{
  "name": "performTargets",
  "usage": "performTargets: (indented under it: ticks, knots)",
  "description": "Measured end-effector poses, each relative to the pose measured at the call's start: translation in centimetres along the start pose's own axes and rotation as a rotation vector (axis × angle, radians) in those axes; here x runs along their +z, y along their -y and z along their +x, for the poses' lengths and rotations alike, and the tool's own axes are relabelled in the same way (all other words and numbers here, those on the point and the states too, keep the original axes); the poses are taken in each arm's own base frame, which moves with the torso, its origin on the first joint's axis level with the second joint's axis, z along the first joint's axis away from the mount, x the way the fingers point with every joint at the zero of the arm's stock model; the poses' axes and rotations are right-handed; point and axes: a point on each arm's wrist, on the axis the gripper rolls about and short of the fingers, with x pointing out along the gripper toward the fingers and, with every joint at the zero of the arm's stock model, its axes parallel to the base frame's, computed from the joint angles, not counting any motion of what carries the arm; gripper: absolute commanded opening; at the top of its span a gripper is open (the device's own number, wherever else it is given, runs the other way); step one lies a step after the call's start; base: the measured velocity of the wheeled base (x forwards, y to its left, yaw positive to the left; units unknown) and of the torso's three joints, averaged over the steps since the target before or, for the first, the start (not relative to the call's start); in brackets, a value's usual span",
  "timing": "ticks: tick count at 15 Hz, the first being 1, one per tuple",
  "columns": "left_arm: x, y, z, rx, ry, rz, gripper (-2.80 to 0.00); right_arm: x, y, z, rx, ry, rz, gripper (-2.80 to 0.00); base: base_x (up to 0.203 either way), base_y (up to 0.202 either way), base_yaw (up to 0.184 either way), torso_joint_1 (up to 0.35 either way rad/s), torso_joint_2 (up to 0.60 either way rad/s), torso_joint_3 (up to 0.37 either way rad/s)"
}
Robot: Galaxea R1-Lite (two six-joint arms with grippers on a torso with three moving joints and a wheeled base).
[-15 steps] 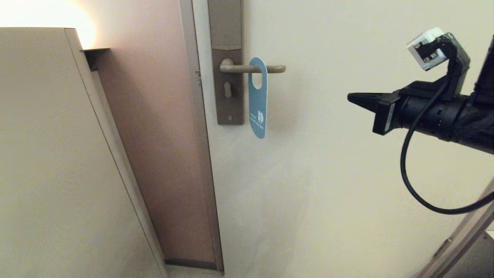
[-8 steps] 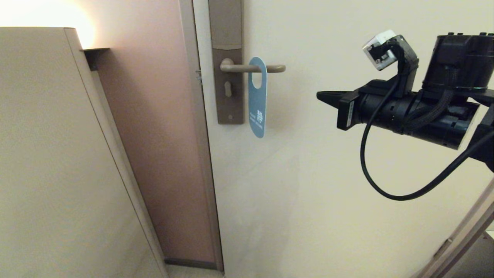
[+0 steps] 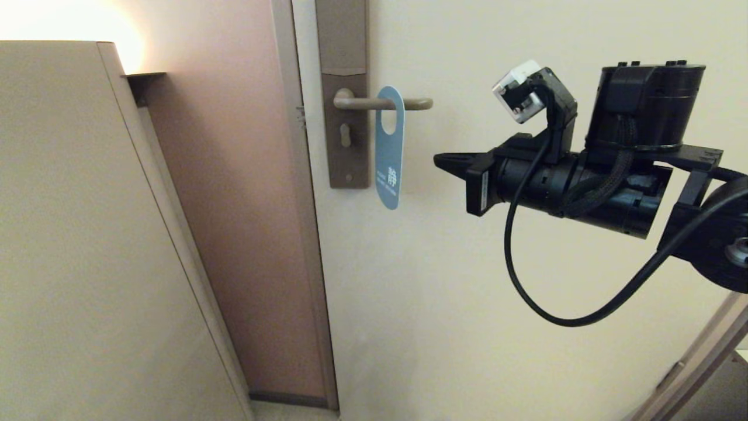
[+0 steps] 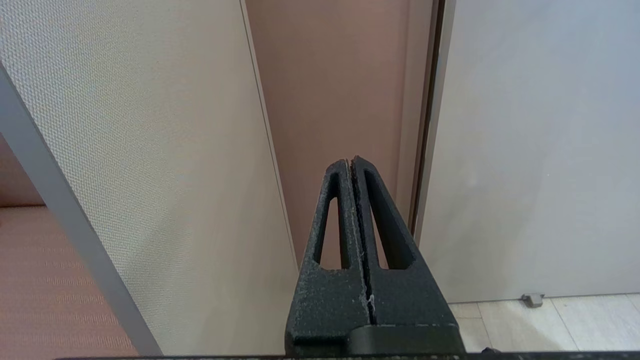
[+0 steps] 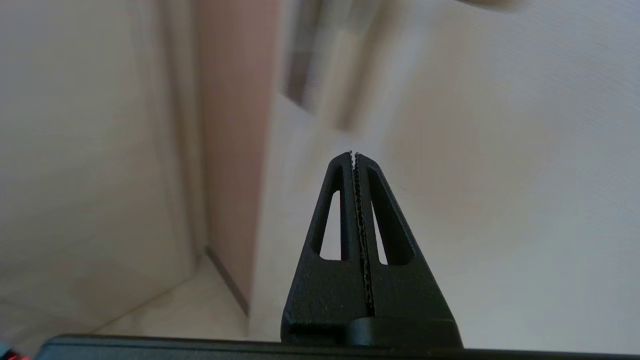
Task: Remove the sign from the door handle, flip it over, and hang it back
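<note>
The blue sign (image 3: 390, 149) hangs by its oval hole on the grey-beige door handle (image 3: 383, 103), which sits on a tall brownish lock plate (image 3: 345, 134) on the cream door. White lettering shows near the sign's lower end. My right gripper (image 3: 438, 159) is shut and empty, pointing left, a short way to the right of the sign's lower half and apart from it. In the right wrist view its shut fingers (image 5: 353, 156) point at the door, and the lock plate and sign are a blur. My left gripper (image 4: 350, 161) is shut and empty, low down, out of the head view.
A beige cabinet or partition (image 3: 70, 234) stands at the left, with a pinkish-brown wall strip (image 3: 245, 204) and the door frame (image 3: 298, 234) between it and the door. A black cable (image 3: 526, 280) loops under my right arm. Pale floor tiles (image 4: 550, 320) show below.
My right arm has moved left across the door toward the sign, its shut tip now much nearer the sign's lower half. The sign and handle have not moved.
</note>
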Motion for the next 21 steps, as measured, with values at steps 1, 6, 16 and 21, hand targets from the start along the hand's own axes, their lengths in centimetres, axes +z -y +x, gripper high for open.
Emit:
performTargets:
  ticks: [1, 6, 16, 21]
  knots:
    - [0.0, 0.0, 0.0, 0.000, 0.000, 0.000, -2.80, 0.0, -0.2, 0.2, 0.007, 0.000, -0.001, -2.80, 0.000, 0.000, 0.000, 0.000, 0.00, 0.000]
    - [0.0, 0.0, 0.0, 0.000, 0.000, 0.000, -2.80, 0.1, -0.3, 0.5, -0.002, 0.001, 0.000, -2.80, 0.000, 0.000, 0.000, 0.000, 0.00, 0.000]
    - [0.0, 0.0, 0.0, 0.000, 0.000, 0.000, -2.80, 0.7, 0.9, 0.2, -0.219, 0.063, -0.001, -2.80, 0.000, 0.000, 0.000, 0.000, 0.00, 0.000]
    - [0.0, 0.0, 0.0, -0.004, 0.001, 0.000, -2.80, 1.2, 2.7, -3.3, -0.417, 0.001, 0.011, -2.80, 0.000, 0.000, 0.000, 0.000, 0.00, 0.000]
